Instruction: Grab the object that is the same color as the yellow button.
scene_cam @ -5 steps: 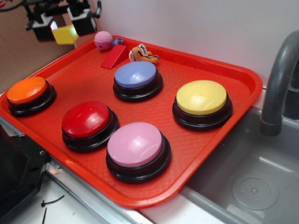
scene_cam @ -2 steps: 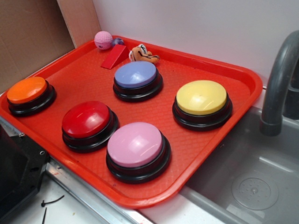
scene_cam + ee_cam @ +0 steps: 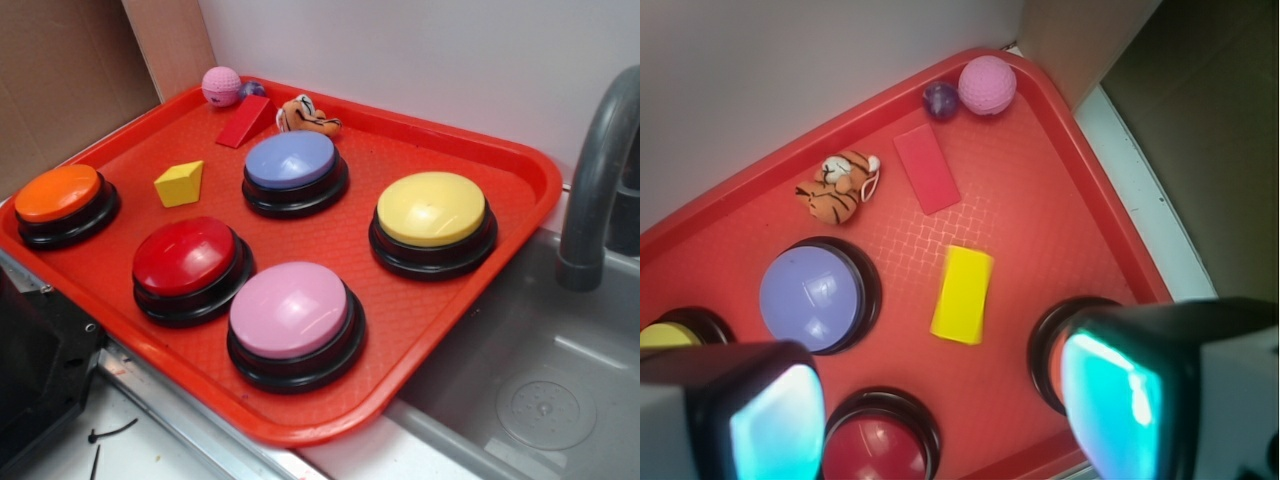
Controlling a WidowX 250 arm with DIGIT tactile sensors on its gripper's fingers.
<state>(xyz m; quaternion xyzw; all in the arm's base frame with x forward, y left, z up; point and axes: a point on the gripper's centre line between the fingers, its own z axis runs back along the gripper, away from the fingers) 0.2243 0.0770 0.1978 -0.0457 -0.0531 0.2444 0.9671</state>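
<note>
The yellow block (image 3: 180, 184) lies loose on the red tray (image 3: 500, 235), resting on bare tray floor between the orange button (image 3: 60, 200), the red button (image 3: 188, 262) and the blue button (image 3: 293, 168), touching none of them. The yellow button (image 3: 432, 218) sits well apart from it, on the right side of the tray near the sink (image 3: 540, 400) and the grey faucet (image 3: 600, 170). A pink button (image 3: 292, 318) stands nearest the front rim. At the far corner are a pink ball (image 3: 221, 86), a small purple thing (image 3: 252, 89) just beside it, a red wedge (image 3: 245, 122) and a striped tiger toy (image 3: 305, 116). In the wrist view the end effector (image 3: 940, 410) is high above the tray with its two fingers (image 3: 760, 420) spread wide and nothing between them; the block appears below as a yellow oblong in the gap, clear of both pads. The exterior view does not show the end effector at all. The block seems to rest tilted on one face, though the angle makes that hard to judge.
</note>
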